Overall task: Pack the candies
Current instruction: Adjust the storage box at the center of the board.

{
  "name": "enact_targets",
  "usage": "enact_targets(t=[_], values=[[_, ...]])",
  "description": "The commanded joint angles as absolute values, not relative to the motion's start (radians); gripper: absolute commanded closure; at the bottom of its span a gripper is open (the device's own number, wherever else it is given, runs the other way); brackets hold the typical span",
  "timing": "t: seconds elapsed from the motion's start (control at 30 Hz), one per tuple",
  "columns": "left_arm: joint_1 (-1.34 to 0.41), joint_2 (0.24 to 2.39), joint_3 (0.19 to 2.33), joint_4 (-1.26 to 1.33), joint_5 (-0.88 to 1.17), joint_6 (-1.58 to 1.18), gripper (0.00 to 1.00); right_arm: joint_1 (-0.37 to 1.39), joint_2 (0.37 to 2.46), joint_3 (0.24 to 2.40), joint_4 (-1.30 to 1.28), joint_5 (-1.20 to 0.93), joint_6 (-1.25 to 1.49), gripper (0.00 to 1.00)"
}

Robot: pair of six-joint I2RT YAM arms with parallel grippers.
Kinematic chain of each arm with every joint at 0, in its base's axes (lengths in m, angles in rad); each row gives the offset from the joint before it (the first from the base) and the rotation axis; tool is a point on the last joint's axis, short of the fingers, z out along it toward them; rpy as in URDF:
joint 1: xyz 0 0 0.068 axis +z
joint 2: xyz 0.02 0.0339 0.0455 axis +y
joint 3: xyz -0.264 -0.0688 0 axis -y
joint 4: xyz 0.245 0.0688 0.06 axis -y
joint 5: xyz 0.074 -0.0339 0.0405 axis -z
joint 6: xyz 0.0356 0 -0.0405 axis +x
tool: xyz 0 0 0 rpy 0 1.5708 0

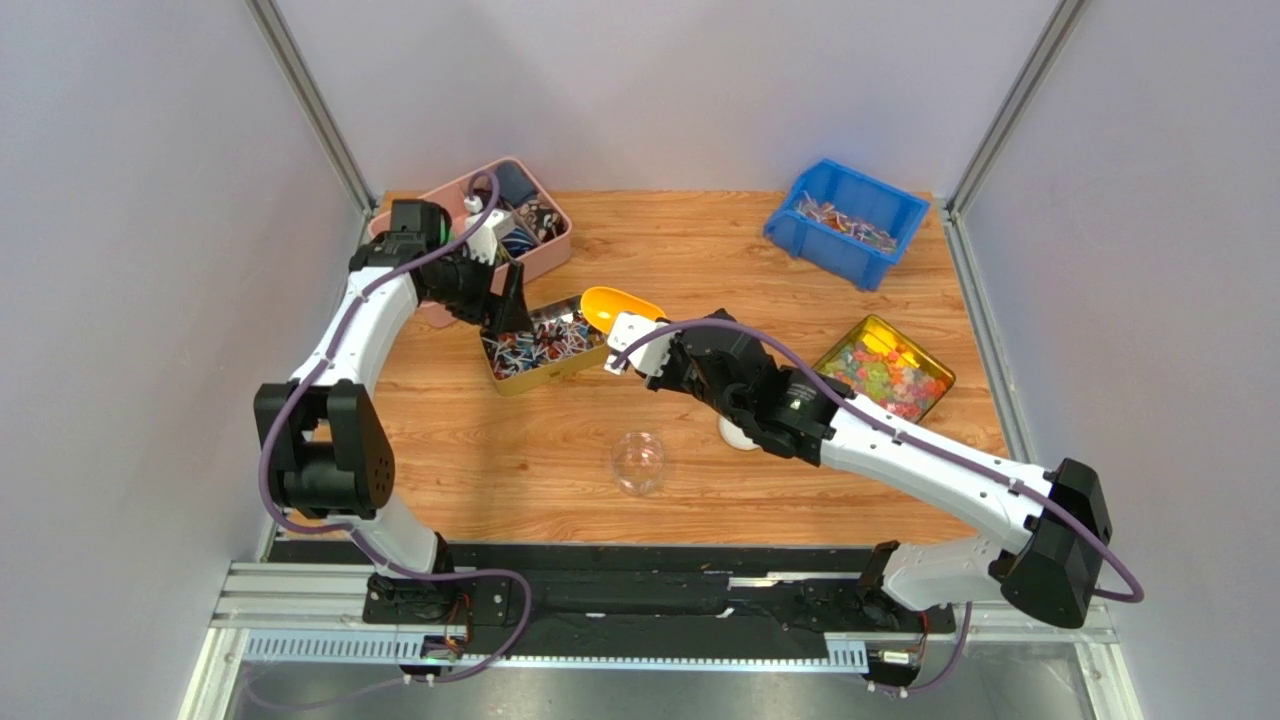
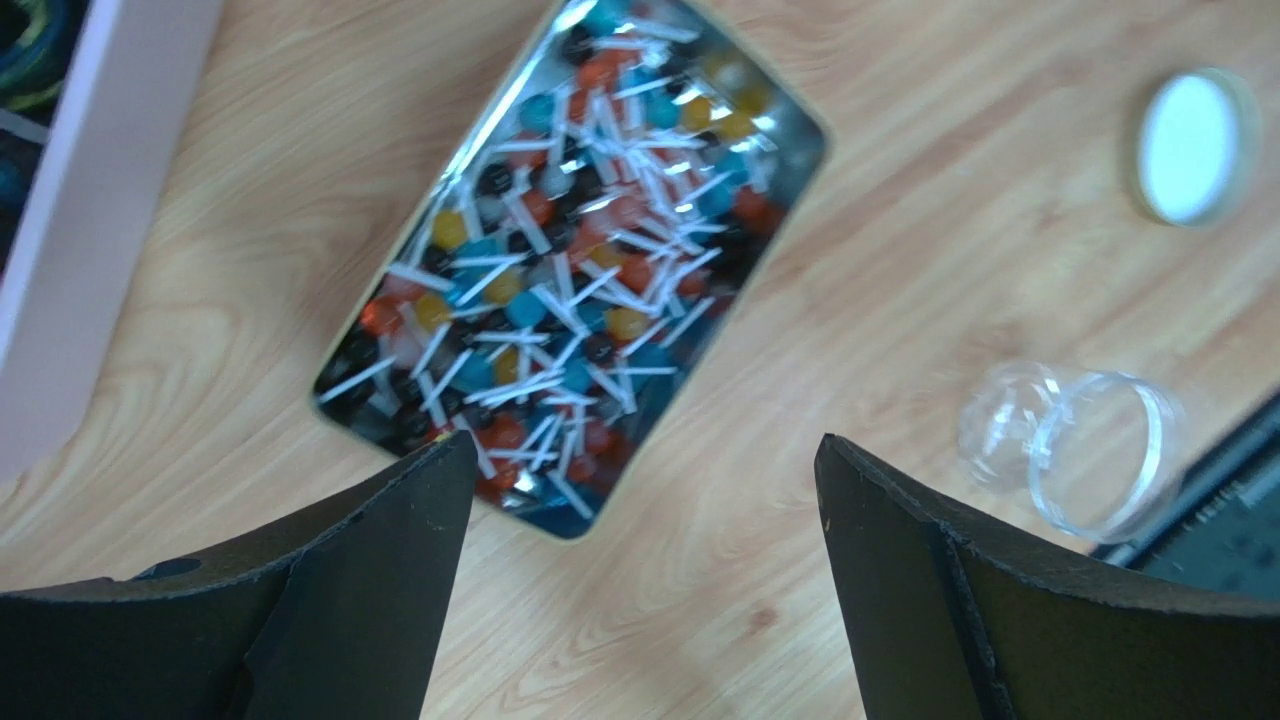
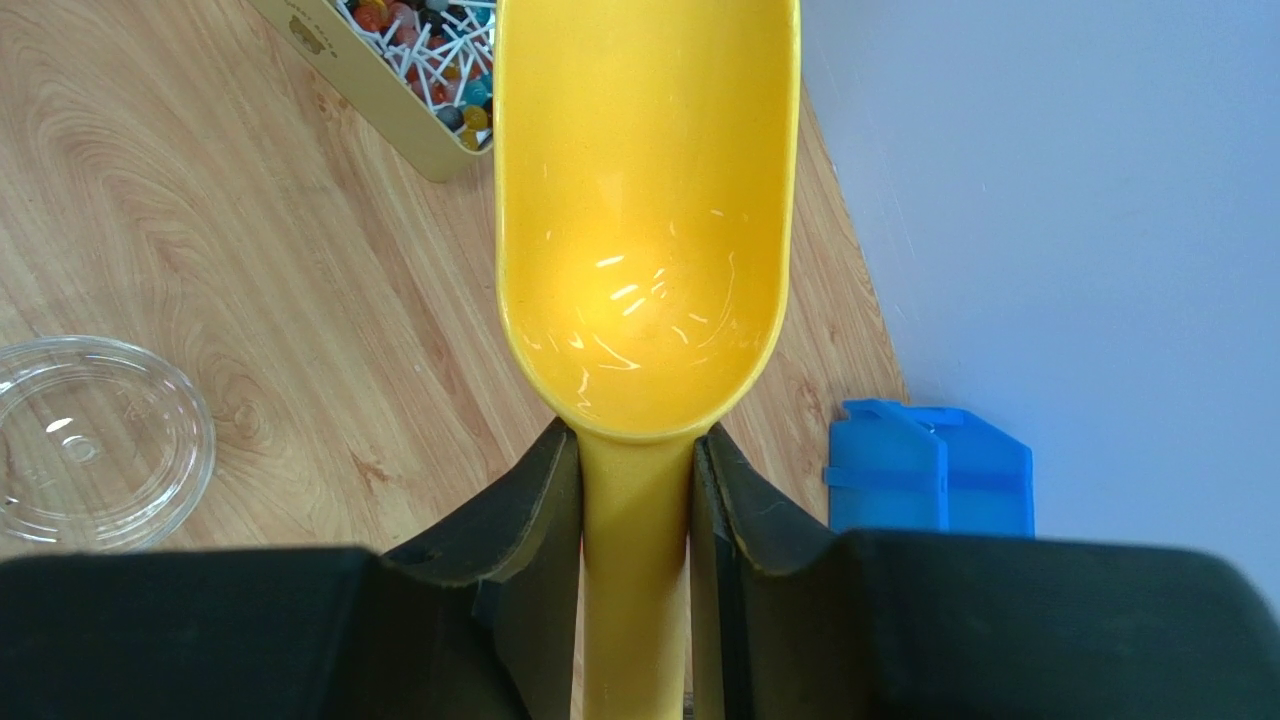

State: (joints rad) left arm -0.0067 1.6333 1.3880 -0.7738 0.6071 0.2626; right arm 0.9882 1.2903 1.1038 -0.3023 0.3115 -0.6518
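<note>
The candies [image 1: 529,344] are small red, blue and yellow sweets with white sticks, filling a gold tin [image 1: 501,377] left of the table's middle. They also show in the left wrist view [image 2: 579,255] and at the top of the right wrist view [image 3: 425,42]. My left gripper [image 1: 505,311] is open and empty, hovering over the tin's left end [image 2: 646,458]. My right gripper [image 1: 643,348] is shut on the handle of a yellow scoop [image 1: 621,311], [image 3: 646,195]. The scoop's bowl is empty and sits just right of the tin.
A clear jar [image 1: 642,462], [image 2: 1085,450] lies in front of the tin, its white lid [image 2: 1190,143] nearby. A gold tin of bright gummies [image 1: 884,368] stands right, a blue bin [image 1: 846,221] back right, a pink box [image 1: 451,198] back left.
</note>
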Motion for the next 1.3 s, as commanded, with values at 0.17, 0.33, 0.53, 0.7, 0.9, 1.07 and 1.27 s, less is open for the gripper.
enact_targets(t=[0.17, 0.33, 0.53, 0.7, 0.9, 1.07, 1.27], values=[[-0.006, 1.667, 1.302, -0.669, 0.308, 0.1, 0.11, 0.968, 1.233, 1.075, -0.259, 0.304, -0.644, 1.0], [-0.006, 1.719, 1.299, -0.663, 0.267, 0.081, 0.26, 0.959, 1.224, 1.058, -0.249, 0.302, -0.643, 1.0], [-0.006, 1.778, 1.318, -0.663, 0.227, 0.075, 0.39, 0.959, 1.218, 1.045, -0.244, 0.301, -0.644, 1.0], [-0.006, 1.809, 1.321, -0.661, 0.209, 0.067, 0.48, 0.959, 1.219, 1.04, -0.242, 0.295, -0.643, 1.0], [-0.006, 1.825, 1.328, -0.658, 0.19, 0.071, 0.74, 0.959, 1.224, 1.035, -0.241, 0.285, -0.643, 1.0], [-0.006, 1.855, 1.351, -0.664, 0.18, 0.075, 0.85, 0.959, 1.22, 1.031, -0.242, 0.284, -0.644, 1.0], [-0.008, 1.913, 1.42, -0.683, 0.183, 0.097, 0.91, 0.959, 1.218, 1.026, -0.239, 0.282, -0.649, 1.0]])
